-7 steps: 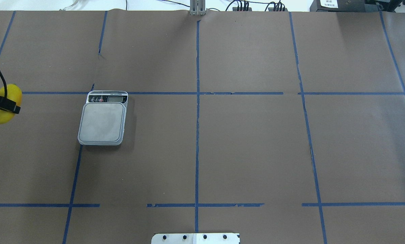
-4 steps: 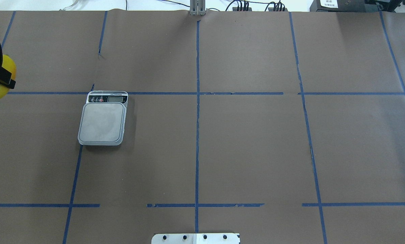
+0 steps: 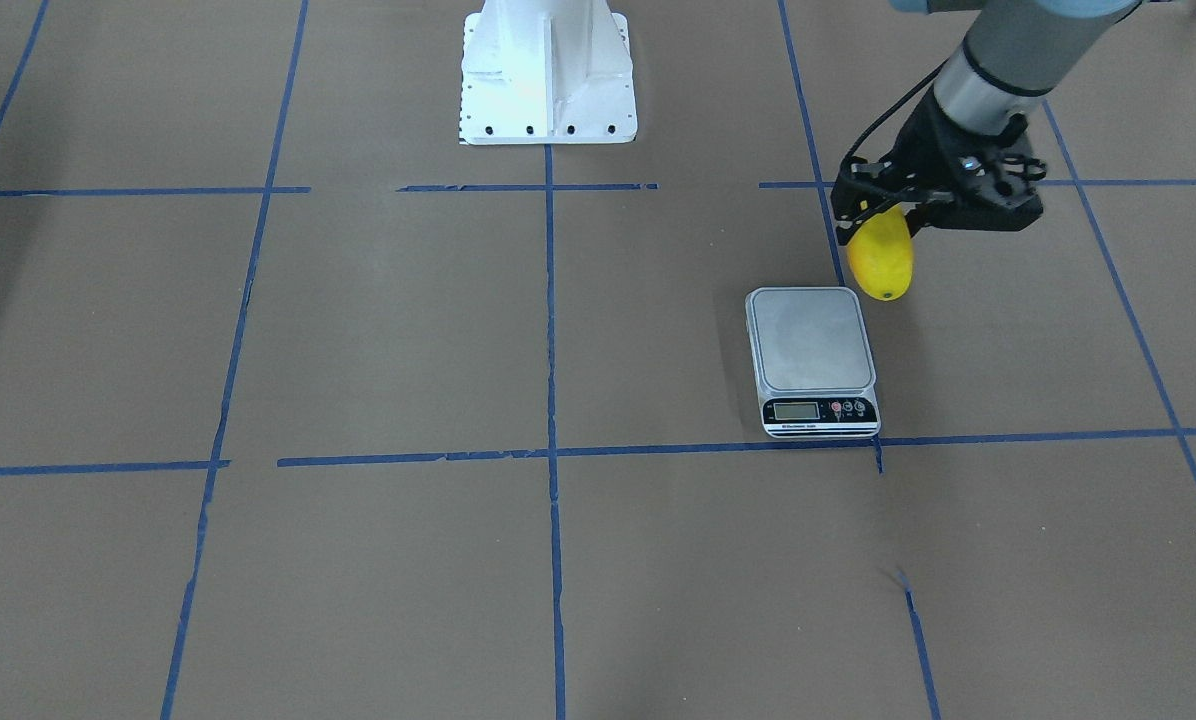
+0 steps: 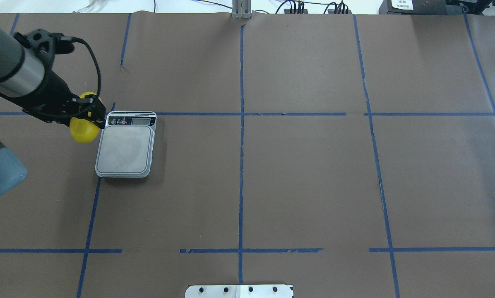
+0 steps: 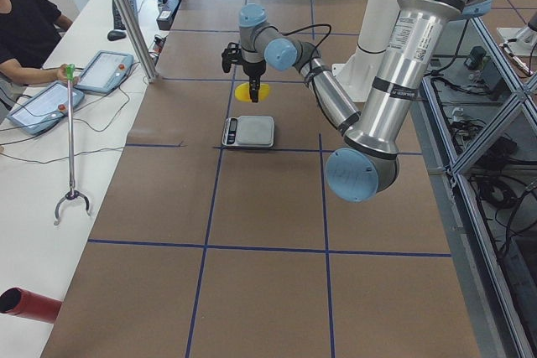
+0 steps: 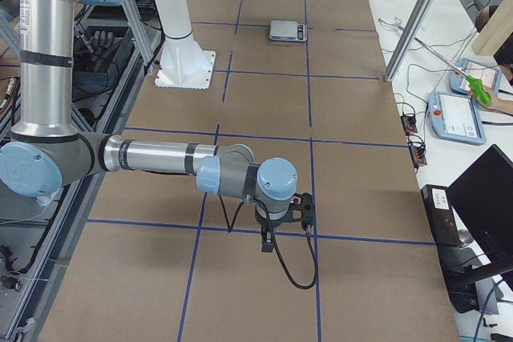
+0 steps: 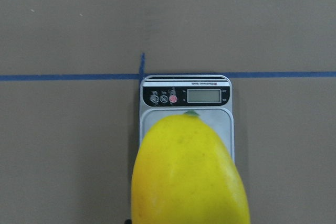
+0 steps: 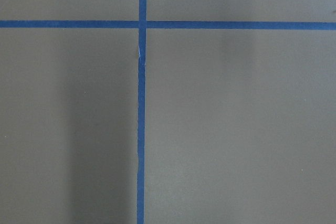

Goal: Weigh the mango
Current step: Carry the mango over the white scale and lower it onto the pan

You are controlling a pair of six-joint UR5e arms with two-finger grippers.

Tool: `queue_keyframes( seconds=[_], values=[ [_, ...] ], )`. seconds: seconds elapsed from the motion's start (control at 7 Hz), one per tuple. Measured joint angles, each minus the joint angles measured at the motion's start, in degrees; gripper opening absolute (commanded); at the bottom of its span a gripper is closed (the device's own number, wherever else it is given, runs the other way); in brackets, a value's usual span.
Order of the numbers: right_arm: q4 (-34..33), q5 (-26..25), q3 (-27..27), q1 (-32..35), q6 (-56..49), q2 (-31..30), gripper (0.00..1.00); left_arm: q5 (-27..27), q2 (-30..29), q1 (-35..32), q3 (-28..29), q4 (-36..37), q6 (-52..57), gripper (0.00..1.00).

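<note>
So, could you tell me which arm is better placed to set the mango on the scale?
Left. The left gripper holds the mango just beside the scale, while the right gripper is far off toward the table's other end.

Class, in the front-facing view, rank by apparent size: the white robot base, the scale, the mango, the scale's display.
1. the white robot base, though the top edge cuts it off
2. the scale
3. the mango, held above the table, so slightly enlarged
4. the display
</note>
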Motion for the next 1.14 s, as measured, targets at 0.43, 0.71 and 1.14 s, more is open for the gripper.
queue_keyframes(
  seconds=[0.43, 0.71, 1.14],
  values=[
    [0.0, 0.0, -0.06, 0.0, 0.0, 0.0, 1.0, 2.4, -0.07, 2.26, 9.87, -10.93, -2.02, 0.0],
    [0.0, 0.0, -0.01, 0.0, -0.03, 0.0, 1.0, 3.6, -0.06, 3.87, 14.06, -15.38, -2.14, 0.0],
    [0.0, 0.0, -0.06, 0.0, 0.01, 0.0, 1.0, 4.42, 0.05, 5.98, 18.1, -19.99, -2.1, 0.56]
  ],
)
